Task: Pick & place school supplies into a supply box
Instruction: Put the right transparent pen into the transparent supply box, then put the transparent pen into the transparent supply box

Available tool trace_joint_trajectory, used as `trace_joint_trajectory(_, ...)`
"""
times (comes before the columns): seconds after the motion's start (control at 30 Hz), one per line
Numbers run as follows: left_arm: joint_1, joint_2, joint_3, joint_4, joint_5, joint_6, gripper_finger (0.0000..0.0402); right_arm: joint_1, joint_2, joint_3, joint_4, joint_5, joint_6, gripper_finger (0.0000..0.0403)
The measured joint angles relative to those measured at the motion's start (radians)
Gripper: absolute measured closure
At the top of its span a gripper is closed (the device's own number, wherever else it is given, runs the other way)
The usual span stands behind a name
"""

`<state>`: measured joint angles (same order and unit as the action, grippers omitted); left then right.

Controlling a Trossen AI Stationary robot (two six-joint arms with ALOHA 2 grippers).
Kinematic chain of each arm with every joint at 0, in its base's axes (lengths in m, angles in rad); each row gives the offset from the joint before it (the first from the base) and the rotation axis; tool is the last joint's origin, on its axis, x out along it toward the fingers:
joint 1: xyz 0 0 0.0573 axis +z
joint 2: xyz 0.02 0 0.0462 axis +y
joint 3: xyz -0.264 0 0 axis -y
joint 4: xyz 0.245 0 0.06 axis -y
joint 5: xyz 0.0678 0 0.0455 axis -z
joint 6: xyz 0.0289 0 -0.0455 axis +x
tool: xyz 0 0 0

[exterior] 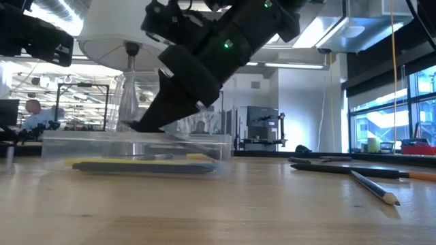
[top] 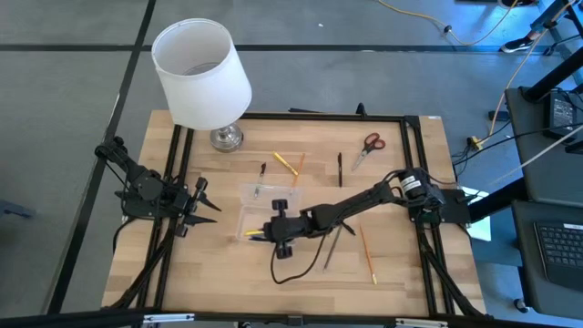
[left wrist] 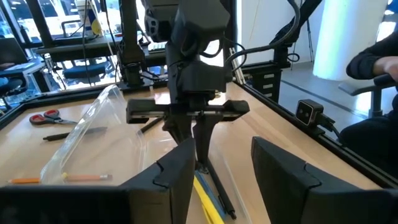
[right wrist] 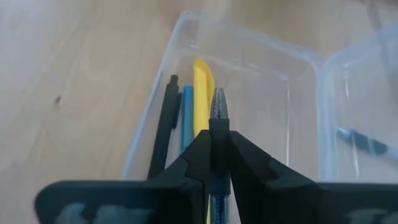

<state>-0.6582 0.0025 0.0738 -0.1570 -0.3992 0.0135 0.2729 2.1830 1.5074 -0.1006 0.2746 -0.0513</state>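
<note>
The supply box (top: 258, 215) is a clear shallow box that lies open near the table's middle, its lid (left wrist: 84, 135) folded out beside it. Inside it lie a black pen (right wrist: 163, 127), a blue pen (right wrist: 187, 112) and a yellow one (right wrist: 201, 93). My right gripper (right wrist: 217, 134) reaches slanting down into the box (exterior: 136, 151), shut on a dark pen (right wrist: 218, 104). My left gripper (left wrist: 224, 180) waits open at the table's left (top: 205, 206), pointing level at the box. Red-handled scissors (top: 368, 146) and more pens and pencils (top: 288, 165) lie on the wood. My right gripper pinches the dark pen between its two fingers, just behind its clear-tipped front end (right wrist: 219, 115). The fingers lie along the pen and slant down from the table's right side. The front end sticks out ahead of them over the box's inside; whether it touches the bottom I cannot tell.
A white-shaded lamp (top: 202, 75) stands at the far left corner. A black pen (top: 340, 169), a grey pencil (top: 332, 248) and an orange pencil (top: 367, 253) lie right of the box. A black frame rail (top: 310, 117) edges the table. A person's arm (left wrist: 373, 59) shows beyond it.
</note>
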Motion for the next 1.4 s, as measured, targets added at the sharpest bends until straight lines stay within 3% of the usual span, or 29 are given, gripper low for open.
trace_joint_trajectory(0.47,0.000,0.000,0.000,0.000,0.000,0.000,0.0251,0.000,0.007,0.000,-0.072,-0.019,0.018,0.0337)
trace_joint_trajectory(0.73,0.000,0.000,0.000,0.000,0.000,0.000,0.0247,0.000,0.007,0.000,-0.075,-0.147,-0.011,0.0332)
trace_joint_trajectory(1.4,0.000,0.000,0.000,0.002,0.000,-0.027,0.0249,0.038,-0.048,0.000,-0.087,-0.066,-0.059,0.0331)
